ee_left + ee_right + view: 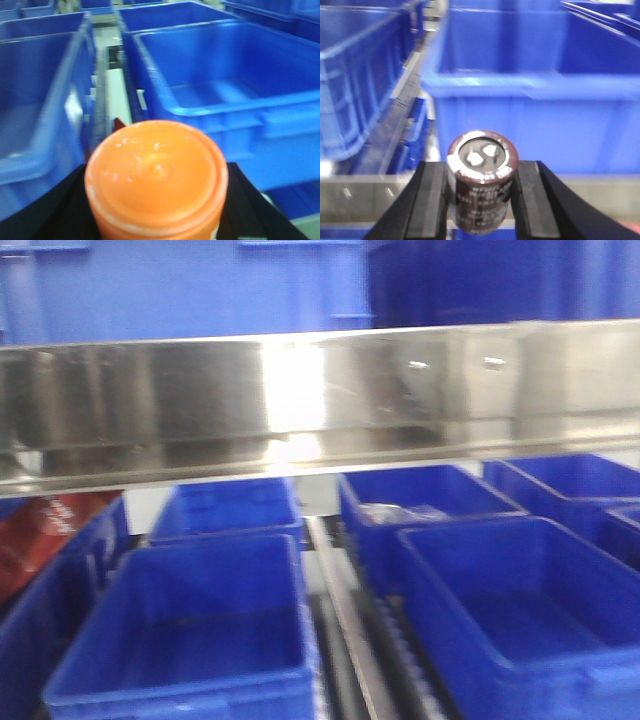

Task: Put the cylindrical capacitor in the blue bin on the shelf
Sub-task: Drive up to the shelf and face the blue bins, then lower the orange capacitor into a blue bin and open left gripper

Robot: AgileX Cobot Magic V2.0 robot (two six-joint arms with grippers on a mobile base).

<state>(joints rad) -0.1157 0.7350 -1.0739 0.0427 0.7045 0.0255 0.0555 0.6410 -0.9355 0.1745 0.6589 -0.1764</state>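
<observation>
Cylindrical capacitor (pixel 482 187) stands upright, pinched between my right jaws, just before a blue bin (pixel 535 84) on the shelf (pixel 150 400). My left jaws pinch an orange cylinder (pixel 156 175) near other blue bins (pixel 225 107).

The capacitor (pixel 482 187), a dark brown cylinder with silver terminals on top, stands upright between the right jaws. A blue bin (pixel 535 90) sits open just ahead of them, on the steel shelf (pixel 150 390).

Shelf rail (pixel 330 400) bars the way above; blue bins (pixel 215 575) below stand open-topped, narrow gaps between
</observation>
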